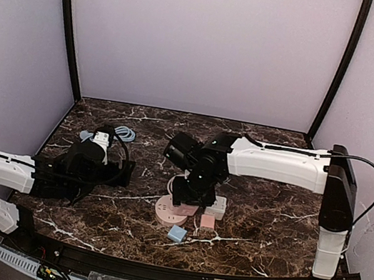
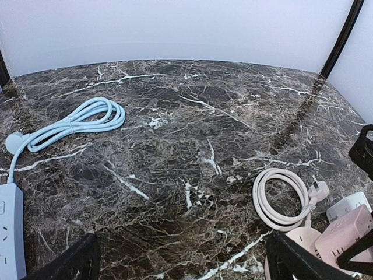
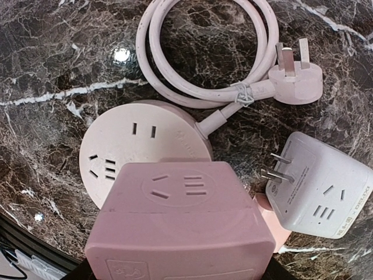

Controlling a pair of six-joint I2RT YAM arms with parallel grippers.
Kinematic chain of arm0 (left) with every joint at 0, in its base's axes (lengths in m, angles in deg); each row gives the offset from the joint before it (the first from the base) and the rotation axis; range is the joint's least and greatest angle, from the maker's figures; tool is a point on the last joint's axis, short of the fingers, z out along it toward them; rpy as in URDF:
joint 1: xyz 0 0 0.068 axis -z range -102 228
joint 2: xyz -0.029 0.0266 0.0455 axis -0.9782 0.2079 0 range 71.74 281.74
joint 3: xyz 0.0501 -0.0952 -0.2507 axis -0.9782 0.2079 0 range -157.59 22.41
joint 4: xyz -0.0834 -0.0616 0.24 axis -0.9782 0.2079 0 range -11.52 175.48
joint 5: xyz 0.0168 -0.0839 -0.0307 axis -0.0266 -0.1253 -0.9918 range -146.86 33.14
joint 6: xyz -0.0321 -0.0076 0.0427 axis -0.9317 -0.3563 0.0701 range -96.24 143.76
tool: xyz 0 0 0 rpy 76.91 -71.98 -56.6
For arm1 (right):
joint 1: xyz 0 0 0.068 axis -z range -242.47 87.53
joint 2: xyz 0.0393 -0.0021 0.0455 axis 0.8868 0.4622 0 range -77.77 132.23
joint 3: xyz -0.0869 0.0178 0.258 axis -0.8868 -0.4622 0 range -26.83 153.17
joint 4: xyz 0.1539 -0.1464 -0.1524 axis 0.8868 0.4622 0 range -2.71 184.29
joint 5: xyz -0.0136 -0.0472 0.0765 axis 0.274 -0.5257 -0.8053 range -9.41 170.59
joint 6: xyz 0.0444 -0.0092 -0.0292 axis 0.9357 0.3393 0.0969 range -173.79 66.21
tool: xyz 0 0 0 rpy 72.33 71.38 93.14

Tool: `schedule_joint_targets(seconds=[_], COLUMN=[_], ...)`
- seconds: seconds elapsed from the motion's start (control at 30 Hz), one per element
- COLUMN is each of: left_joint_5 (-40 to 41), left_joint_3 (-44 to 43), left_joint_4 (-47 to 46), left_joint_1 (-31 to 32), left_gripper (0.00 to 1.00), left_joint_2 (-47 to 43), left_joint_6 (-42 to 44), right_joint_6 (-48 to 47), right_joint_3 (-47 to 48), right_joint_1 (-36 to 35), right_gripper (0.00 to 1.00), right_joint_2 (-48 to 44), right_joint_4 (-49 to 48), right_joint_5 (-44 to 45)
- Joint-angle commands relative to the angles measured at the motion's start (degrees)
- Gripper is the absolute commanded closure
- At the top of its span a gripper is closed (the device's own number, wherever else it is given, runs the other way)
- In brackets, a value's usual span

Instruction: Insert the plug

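Observation:
My right gripper (image 1: 190, 197) is shut on a pink cube adapter (image 3: 180, 216). It holds the adapter over the right part of a round pink socket disc (image 3: 125, 146). The adapter's underside and prongs are hidden, so I cannot tell whether it touches the disc. The disc's pink cord (image 3: 198, 52) lies coiled behind it and ends in a plug (image 3: 297, 79) lying flat. The disc also shows in the top view (image 1: 165, 212). My left gripper (image 2: 183, 265) is open and empty, over the table, left of the disc.
A white cube adapter (image 3: 317, 186) lies on its side right of the disc, prongs pointing left. A small pink block (image 1: 207, 221) and a blue cube (image 1: 176, 234) lie in front. A blue coiled cable (image 2: 76, 122) and blue power strip (image 2: 11, 233) lie at the left.

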Motion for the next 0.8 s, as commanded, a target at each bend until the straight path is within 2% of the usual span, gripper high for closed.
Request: schedule_joint_targets(seconds=[0.0,0.77], left_joint_5=[0.96,2.0], left_joint_3=[1.18,1.21], left_joint_4=[-0.73,-1.19], left_joint_1=[-0.25,-0.31], left_gripper=[0.01,0.01], left_joint_2=[-0.21,0.44], left_joint_6=[0.57,1.28], right_joint_6=[0.33,0.59], right_joint_3=[2.17,3.35], right_joint_1=[-0.3,-0.33], right_gripper=[1.0,1.0], right_joint_2=[1.05,3.05], right_joint_4=[0.91,3.2], right_joint_5=[1.87,3.58])
